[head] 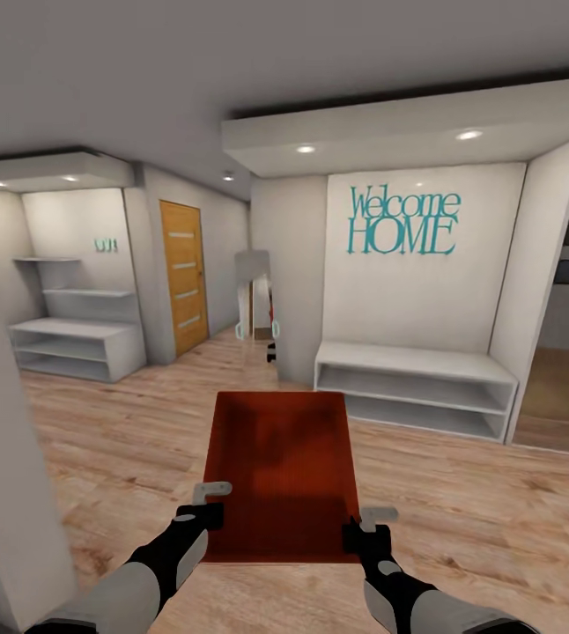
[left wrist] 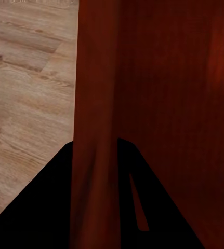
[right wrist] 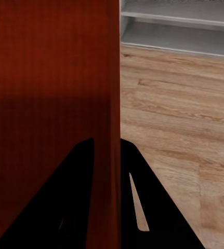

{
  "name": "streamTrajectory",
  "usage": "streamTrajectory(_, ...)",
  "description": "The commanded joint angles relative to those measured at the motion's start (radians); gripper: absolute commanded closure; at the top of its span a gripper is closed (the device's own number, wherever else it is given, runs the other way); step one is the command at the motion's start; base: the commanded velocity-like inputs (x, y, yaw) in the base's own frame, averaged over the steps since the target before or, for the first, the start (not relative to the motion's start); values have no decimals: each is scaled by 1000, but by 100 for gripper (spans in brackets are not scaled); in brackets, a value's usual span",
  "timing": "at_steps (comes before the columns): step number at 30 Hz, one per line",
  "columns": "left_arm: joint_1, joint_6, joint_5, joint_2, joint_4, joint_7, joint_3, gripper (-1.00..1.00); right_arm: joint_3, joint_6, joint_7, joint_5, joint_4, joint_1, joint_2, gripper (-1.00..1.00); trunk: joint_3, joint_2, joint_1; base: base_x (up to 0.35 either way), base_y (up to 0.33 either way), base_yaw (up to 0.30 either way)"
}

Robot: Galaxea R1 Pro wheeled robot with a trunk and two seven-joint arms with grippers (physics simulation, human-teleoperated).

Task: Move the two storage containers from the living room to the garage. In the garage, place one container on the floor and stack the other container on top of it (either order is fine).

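My left fingers (head: 207,504) were clamped on the left wall of one storage container (head: 282,475); my right fingers (head: 365,528) gripped its right wall. Each wall sat between two dark pads (right wrist: 65,207). The orange-red box hung level above the wood-plank floor (head: 478,511), interior bare. Beyond stood a white shelf bench (head: 415,387) under "Welcome HOME" lettering (head: 402,220).

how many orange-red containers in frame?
1. The storage container is held between the left tool and right tool, above wood floor. A second isn't visible here.
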Motion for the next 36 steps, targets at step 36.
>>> streamTrajectory(36,-1,7,7,1,-4,11,71,100,-33,-9,-9,-33,0,0,-3,100,-2,-1,1,322,0,209)
